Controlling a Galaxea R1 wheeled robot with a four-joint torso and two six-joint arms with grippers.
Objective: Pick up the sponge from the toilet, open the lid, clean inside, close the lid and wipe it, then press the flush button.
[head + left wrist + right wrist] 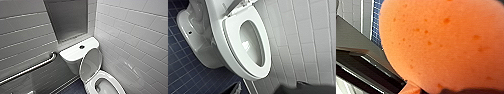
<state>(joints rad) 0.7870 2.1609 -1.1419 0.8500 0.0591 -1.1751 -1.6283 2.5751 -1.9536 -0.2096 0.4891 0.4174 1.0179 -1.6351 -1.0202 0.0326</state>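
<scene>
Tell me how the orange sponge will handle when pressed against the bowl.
The sponge looks porous, with small pits across its face, so probably soft, squashy and light. Its matte surface likely grips rather than slips.

White tiled walls (130,22), dark blue floor (183,75)

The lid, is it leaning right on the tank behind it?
Cannot tell. In the head view the raised lid overlaps the front of the tank, but neither a contact line nor a gap between them shows plainly.
</scene>
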